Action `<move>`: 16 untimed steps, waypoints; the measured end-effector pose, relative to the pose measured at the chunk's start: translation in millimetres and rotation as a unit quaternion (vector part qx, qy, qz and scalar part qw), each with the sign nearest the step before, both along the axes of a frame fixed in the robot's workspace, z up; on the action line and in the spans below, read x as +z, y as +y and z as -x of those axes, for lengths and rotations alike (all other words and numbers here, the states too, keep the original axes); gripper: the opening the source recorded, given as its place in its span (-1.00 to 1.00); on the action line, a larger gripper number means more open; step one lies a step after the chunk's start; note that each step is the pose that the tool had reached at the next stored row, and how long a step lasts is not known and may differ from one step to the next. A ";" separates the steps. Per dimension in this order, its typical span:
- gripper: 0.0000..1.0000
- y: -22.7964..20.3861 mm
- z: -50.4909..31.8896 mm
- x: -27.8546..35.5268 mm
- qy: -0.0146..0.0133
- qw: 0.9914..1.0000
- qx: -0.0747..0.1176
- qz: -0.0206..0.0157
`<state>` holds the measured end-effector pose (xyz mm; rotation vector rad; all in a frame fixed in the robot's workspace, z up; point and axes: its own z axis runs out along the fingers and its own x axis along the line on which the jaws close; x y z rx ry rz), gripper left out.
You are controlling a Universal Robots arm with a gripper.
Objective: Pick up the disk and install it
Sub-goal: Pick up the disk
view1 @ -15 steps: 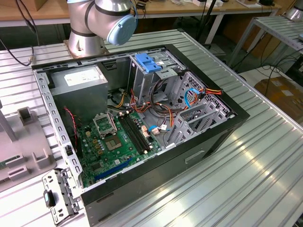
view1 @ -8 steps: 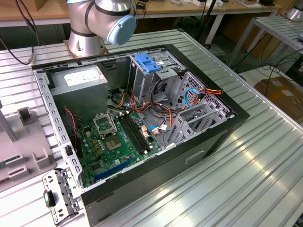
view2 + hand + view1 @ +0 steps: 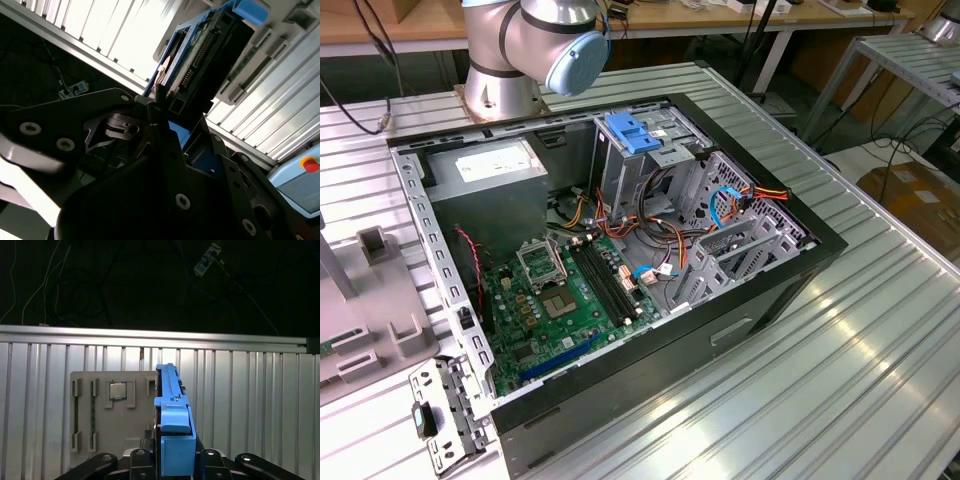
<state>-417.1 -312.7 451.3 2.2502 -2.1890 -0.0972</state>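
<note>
You can see your hand (image 3: 176, 465) clenched on the flat silver-metal disk with blue plastic side rails (image 3: 172, 407), which stands edge-on in the first wrist view, above the ribbed metal counter (image 3: 250, 400) and just beside a grey plastic tray (image 3: 90, 410) carrying a small square chip (image 3: 117, 389).

The disk (image 3: 197, 60), edged by blue rails (image 3: 250, 10), is seen gripped edge-on by the gripper (image 3: 172, 117), whose black fingers (image 3: 159, 105) are closed against its sides. Behind the disk, a ribbed metal table (image 3: 115, 30) is seen, with a grey moulded tray (image 3: 240, 90) lying just beside the disk. Well apart from the disk, a red button (image 3: 310, 163) is visible.
</note>
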 end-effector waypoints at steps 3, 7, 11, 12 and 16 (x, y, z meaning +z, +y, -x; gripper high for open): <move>-0.26 0.0 0.0 3.5 0.000 1.000 0.000 0.000; -0.26 0.0 0.0 8.5 0.000 1.000 0.000 0.000; -0.26 0.0 0.0 13.5 0.000 1.000 0.000 0.000; -0.26 0.0 0.0 14.5 0.000 1.000 0.000 0.000; -0.26 0.0 0.0 19.7 0.000 1.000 0.000 0.000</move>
